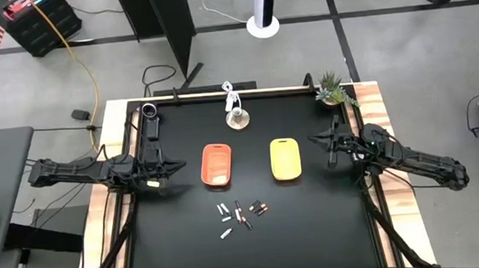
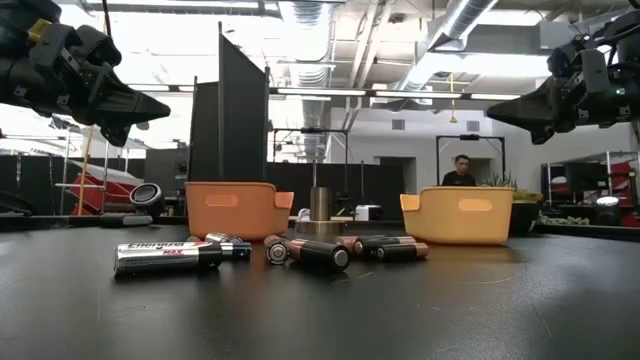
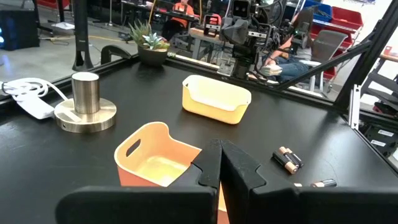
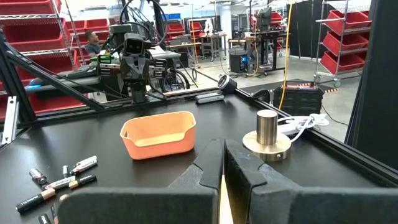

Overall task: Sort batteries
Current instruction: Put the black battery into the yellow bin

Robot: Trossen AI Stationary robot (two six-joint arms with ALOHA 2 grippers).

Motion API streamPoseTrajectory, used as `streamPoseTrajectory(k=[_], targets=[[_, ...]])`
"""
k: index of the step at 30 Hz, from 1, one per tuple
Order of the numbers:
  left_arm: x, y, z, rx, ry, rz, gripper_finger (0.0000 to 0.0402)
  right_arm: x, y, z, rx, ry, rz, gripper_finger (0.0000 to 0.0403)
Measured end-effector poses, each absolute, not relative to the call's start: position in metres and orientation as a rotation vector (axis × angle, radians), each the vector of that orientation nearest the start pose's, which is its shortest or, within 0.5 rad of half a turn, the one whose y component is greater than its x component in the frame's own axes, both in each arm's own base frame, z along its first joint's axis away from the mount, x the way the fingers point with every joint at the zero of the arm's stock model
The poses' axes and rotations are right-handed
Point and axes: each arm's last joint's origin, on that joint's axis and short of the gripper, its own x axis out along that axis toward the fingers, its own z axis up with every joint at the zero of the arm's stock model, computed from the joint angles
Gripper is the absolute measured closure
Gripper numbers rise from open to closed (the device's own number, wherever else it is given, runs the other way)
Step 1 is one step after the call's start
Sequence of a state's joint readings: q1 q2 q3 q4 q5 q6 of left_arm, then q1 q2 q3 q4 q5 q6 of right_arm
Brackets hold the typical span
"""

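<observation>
The batteries (image 1: 240,216) lie clustered on the table (image 1: 314,230), in front of the two side-by-side trays (image 1: 217,166).

Matt black table (image 1: 313,222), glossy metallic batteries (image 1: 241,215)

Orange tray (image 1: 217,165), yellow tray (image 1: 285,159), silvery and dark-coppery batteries (image 1: 240,215)

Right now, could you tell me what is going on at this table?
Nothing is being handled yet. The batteries lie loose on the black table, in front of the orange tray and the yellow tray, which show no cells inside. The left gripper and right gripper hover shut at opposite sides.
</observation>
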State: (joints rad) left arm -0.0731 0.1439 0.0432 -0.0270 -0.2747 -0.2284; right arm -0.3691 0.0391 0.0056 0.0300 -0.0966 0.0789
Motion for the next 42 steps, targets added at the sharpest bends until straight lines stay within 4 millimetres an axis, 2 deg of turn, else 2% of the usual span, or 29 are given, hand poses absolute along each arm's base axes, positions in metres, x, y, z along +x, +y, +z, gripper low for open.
streamPoseTrajectory(k=[12, 19, 22, 26, 31, 36, 39, 42], targets=[[0.104, 0.0, 0.166, -0.208, 0.085, 0.214, 0.0401, 0.094, -0.033, 0.168, 0.076, -0.036, -0.27, 0.0367], [0.105, 0.0, 0.171, -0.197, 0.025, 0.207, 0.0401, 0.086, -0.034, 0.204, 0.23, -0.434, -0.279, 0.0367], [0.105, 0.0, 0.176, -0.2, -0.037, 0.204, 0.0401, 0.081, -0.032, 0.224, 0.278, -0.452, -0.224, 0.0367], [0.105, 0.0, 0.178, -0.224, -0.054, 0.202, 0.0401, 0.082, -0.026, 0.25, 0.274, -0.378, -0.043, 0.0367], [0.105, 0.0, 0.178, -0.229, -0.055, 0.197, 0.0401, 0.11, -0.021, 0.266, 0.318, -0.207, 0.17, 0.0367], [0.105, 0.0, 0.178, -0.229, -0.052, 0.197, 0.0401, 0.154, -0.009, 0.26, 0.26, -0.026, 0.282, 0.0367], [0.105, 0.0, 0.176, -0.224, -0.023, 0.2, 0.0401, 0.182, -0.005, 0.258, 0.135, -0.036, 0.277, 0.0367], [0.105, 0.0, 0.174, -0.228, -0.005, 0.203, 0.0401, 0.208, -0.001, 0.26, 0.158, -0.057, 0.292, 0.0367]])
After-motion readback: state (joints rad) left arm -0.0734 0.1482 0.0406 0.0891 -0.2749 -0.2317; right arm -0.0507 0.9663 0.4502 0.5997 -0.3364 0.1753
